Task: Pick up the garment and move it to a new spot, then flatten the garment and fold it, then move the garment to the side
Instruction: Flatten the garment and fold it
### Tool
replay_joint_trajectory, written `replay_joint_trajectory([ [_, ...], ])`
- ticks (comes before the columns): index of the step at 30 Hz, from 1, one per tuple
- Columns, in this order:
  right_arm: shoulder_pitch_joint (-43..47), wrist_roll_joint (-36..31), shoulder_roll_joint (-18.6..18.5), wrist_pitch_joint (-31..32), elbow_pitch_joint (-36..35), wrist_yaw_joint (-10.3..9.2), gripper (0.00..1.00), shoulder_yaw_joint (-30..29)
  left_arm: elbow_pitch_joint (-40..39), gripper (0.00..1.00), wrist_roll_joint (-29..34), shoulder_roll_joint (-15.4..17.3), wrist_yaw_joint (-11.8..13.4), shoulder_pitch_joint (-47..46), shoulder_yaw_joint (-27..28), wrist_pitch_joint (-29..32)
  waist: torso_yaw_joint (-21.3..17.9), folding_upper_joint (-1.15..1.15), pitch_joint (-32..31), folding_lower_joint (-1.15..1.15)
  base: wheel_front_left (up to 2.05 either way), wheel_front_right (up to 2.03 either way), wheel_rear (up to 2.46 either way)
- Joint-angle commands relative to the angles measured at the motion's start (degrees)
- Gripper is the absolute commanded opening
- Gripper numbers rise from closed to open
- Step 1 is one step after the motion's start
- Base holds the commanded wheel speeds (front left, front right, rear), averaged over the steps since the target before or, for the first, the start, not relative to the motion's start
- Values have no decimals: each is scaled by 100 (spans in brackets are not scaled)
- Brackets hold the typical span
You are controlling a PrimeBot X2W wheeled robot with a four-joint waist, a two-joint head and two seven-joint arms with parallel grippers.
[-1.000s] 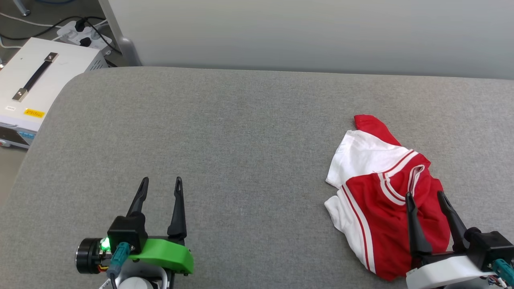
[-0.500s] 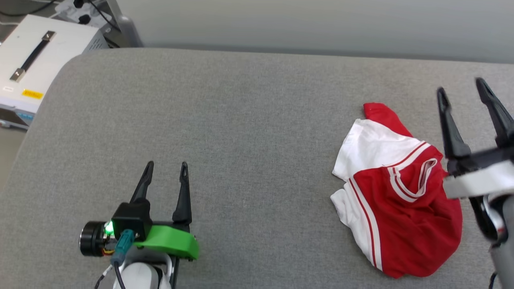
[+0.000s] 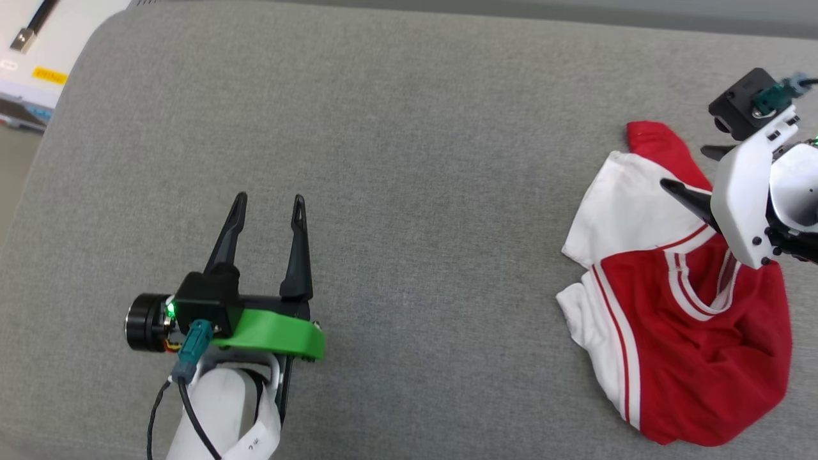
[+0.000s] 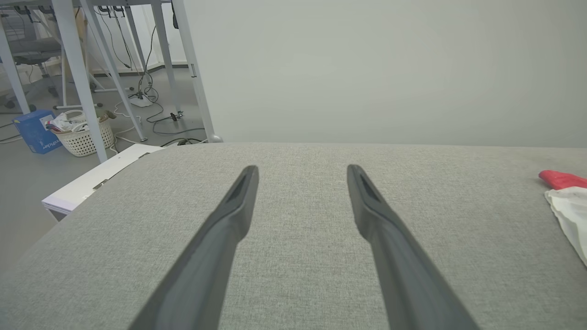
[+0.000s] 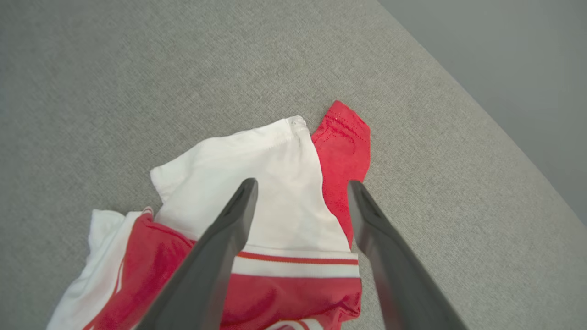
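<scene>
The garment (image 3: 677,300) lies crumpled at the right of the grey padded surface (image 3: 409,128): a red body with white sleeves and striped trim. My right gripper (image 3: 684,168) hovers over its upper part, tilted down, fingers open and apart from the cloth. From the right wrist, that gripper (image 5: 300,183) frames the white sleeve of the garment (image 5: 261,156), with a red fold beside it. My left gripper (image 3: 269,200) stands open at the lower left, far from the garment. The left wrist view has the left gripper (image 4: 300,169) open over bare fabric and the garment (image 4: 566,201) at the right edge.
A white equipment box (image 3: 29,45) with a black handle sits beyond the surface's rounded far-left corner, also seen as the box (image 4: 91,178). A pale wall runs behind the far edge. On the floor to the left stand table legs, a basket (image 4: 85,133) and cables.
The head camera has tipped downward, shifting the whole picture. My right arm moved from the garment's near edge and swung over its upper part, now pointing down. Both grippers stayed open.
</scene>
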Motion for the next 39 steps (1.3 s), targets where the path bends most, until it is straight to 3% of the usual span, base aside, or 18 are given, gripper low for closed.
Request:
replay_joint_trajectory([
  [1,-204,143,-41,275,-2,-5,100,166,-37,100,34,-32,-7,-150,-11,-34,223,0,321,0,0,0,0],
  [6,-872,365,-27,992,152,-5,100,905,-140,100,-60,-41,49,-417,-116,-34,424,0,727,0,0,0,0],
  [14,-1035,478,211,1135,934,-5,100,1921,-171,100,-298,-43,243,-590,-361,-34,595,0,1057,0,0,0,0],
  [18,-949,592,201,843,1071,-5,100,2292,-141,100,-305,-44,289,-574,-384,-34,591,0,1028,0,0,0,0],
  [19,-971,604,204,704,1071,-5,33,2329,-129,100,-296,-44,295,-565,-370,-34,573,0,1002,0,0,0,0],
  [20,-1011,644,205,519,1094,-5,0,2345,-112,100,-280,-44,294,-557,-349,-34,548,0,967,0,0,0,0],
  [25,-1348,754,247,-551,1097,-5,0,2152,-36,100,-179,-44,262,-477,-263,-34,371,0,670,0,0,0,0],
  [29,-1550,791,61,-1500,989,-5,0,1794,-18,100,-116,-44,230,-362,-190,-34,201,0,390,0,0,0,0],
  [35,-1249,967,-630,-2468,849,-5,0,1098,-6,100,-75,-44,188,-161,-100,-34,-31,0,98,0,0,0,0],
  [39,-310,1367,-1238,-3004,1130,-5,0,365,-12,100,-37,-44,174,6,-22,-34,-210,0,-49,0,0,0,0],
])
